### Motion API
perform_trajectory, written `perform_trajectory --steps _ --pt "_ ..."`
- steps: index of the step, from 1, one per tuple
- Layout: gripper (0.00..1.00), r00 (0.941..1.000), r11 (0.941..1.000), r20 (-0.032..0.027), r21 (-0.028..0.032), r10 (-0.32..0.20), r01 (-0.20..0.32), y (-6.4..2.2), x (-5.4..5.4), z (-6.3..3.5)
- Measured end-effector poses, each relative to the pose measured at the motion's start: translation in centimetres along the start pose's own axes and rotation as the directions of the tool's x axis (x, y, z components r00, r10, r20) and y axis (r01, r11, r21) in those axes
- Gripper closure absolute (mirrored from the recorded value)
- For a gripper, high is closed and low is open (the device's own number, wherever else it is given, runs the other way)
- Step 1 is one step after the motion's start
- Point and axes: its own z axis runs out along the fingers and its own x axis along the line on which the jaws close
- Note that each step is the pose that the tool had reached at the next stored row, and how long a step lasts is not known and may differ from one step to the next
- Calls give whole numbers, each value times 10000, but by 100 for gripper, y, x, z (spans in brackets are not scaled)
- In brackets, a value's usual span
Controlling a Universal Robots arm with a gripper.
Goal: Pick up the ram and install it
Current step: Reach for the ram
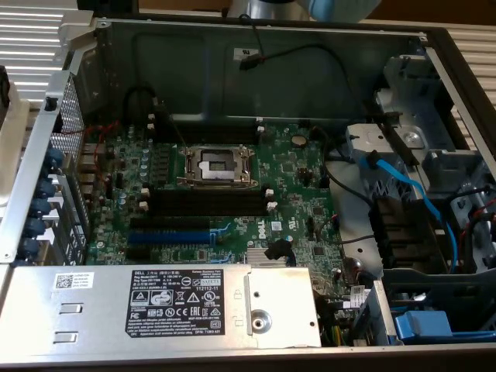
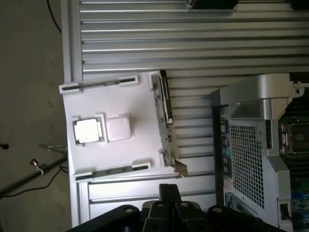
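Sitting at white tray [image 2: 120,99] edge: thin dark ram [image 2: 164,99].

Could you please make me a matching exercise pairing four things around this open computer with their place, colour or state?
Things:
1 ram
2 memory slots
3 expansion slot
4 gripper

Descriptions:
A blue, on the motherboard
B shut, holding nothing
C black, with white end clips
D along the white tray's edge, outside the case

Pairs: 1-D, 2-C, 3-A, 4-B
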Motion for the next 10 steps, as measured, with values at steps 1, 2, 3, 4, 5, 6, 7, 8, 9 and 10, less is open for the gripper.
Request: perform_trajectory --steps 1,2,3,4,5,6,7,8,9,10 --pt "90 10000 10000 -5 0 0 0 3 43 -2" --pt "90 10000 10000 -12 0 0 0 8 88 -5" --pt "90 10000 10000 -24 1 0 0 14 132 -8" --pt "90 10000 10000 -41 3 0 0 21 176 -11" --pt "90 10000 10000 -63 4 1 -1 29 217 -15" --pt "90 10000 10000 -86 6 1 -1 34 260 -18" --pt "90 9999 10000 -113 7 1 -1 38 306 -21" --pt "90 9999 10000 -157 11 2 -2 41 349 -25" --pt "90 9997 10000 -231 17 3 -2 44 390 -28" --pt "90 9995 10000 -315 22 3 -3 47 426 -31"
